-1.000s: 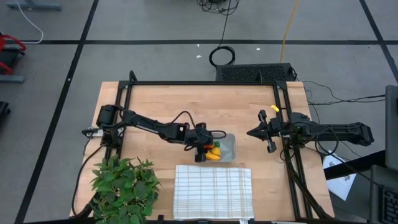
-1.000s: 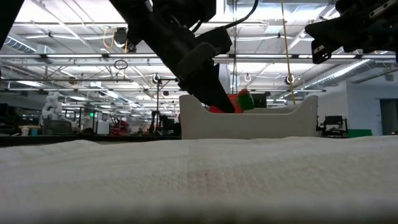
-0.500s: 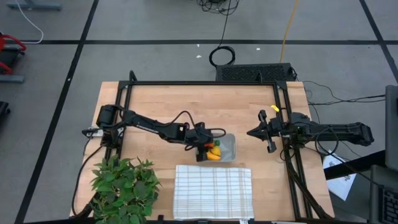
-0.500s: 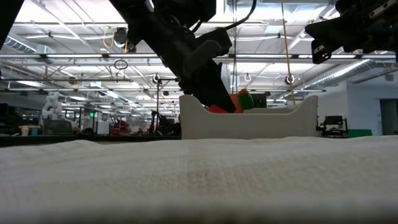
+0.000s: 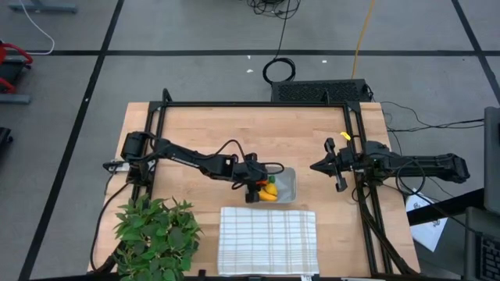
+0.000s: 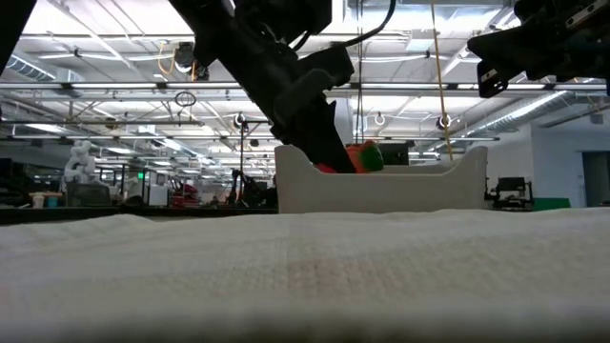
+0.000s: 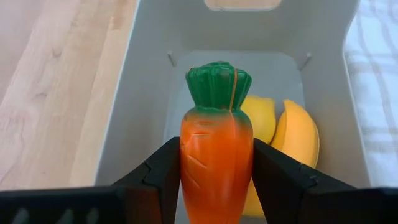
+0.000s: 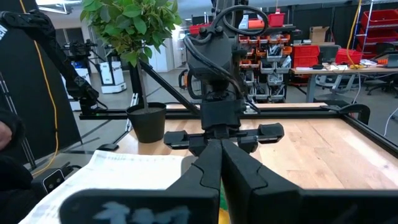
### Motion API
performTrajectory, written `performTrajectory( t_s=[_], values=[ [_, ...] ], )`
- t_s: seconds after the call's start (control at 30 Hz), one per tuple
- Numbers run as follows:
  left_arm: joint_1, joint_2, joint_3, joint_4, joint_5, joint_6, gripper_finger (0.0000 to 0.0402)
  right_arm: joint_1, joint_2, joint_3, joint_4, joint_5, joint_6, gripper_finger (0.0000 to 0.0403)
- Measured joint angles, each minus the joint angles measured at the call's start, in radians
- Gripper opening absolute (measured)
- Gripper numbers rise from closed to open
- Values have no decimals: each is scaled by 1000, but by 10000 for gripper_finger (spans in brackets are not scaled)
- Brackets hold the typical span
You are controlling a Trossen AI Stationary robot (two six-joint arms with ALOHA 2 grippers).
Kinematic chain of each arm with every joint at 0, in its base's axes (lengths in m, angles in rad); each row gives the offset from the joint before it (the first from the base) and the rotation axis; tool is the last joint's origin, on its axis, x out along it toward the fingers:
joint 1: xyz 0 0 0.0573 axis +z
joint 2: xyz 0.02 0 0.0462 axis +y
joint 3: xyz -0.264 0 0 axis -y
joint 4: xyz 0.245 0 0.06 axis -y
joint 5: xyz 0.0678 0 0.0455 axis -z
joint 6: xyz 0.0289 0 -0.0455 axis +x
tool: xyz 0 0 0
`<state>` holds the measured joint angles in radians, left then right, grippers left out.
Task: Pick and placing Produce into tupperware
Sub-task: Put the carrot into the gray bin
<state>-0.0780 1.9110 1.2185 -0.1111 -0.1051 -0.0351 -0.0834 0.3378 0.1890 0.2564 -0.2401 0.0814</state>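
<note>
Carrot point(image 7: 216, 155), orange with green top, is sitting clamped between the two dark fingers point(image 7: 160, 177) of the left gripper point(image 5: 255, 187), green end pointing away from the wrist, hanging over the open tupperware point(image 7: 143, 93).

Banana point(image 7: 297, 138) and a second small yellow piece point(image 7: 260, 116) are lying side by side on the tupperware floor, at about 2 o'clock from the carrot in the left wrist view.

High view: tupperware point(image 5: 287, 184) is resting near counter point(image 5: 203, 133) centre; white checked cloth point(image 5: 267, 240) at its 6 o'clock, leafy plant point(image 5: 155, 231) at its 8 o'clock. Carrot barely showing here.

Low view: carrot's orange and green point(image 6: 364, 155) is peeking above the tupperware rim point(image 6: 381, 188), left gripper angling in beside it.

Right gripper point(image 5: 322, 166) is waiting at 3 o'clock of the tupperware, well apart, fingers point(image 8: 239, 171) pressed together, holding nothing.
</note>
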Motion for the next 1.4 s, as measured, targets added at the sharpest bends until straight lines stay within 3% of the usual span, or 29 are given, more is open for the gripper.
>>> performTrajectory(
  t_s=[0.4, 0.83, 1.1, 1.4],
  values=[
    [15, 2, 158, -215, 33, -55, 166, 0, 0, 0, 1, 0, -8, 0],
    [14, 216, 409, -414, 10, -105, 166, 0, 0, 0, 0, 0, -8, 0],
    [15, 223, 427, -472, -66, -147, 166, 0, 0, 0, -4, 0, -8, 0],
    [19, 223, 427, -507, -79, -211, 166, 0, 0, 0, -3, 0, -8, 0]
  ],
)
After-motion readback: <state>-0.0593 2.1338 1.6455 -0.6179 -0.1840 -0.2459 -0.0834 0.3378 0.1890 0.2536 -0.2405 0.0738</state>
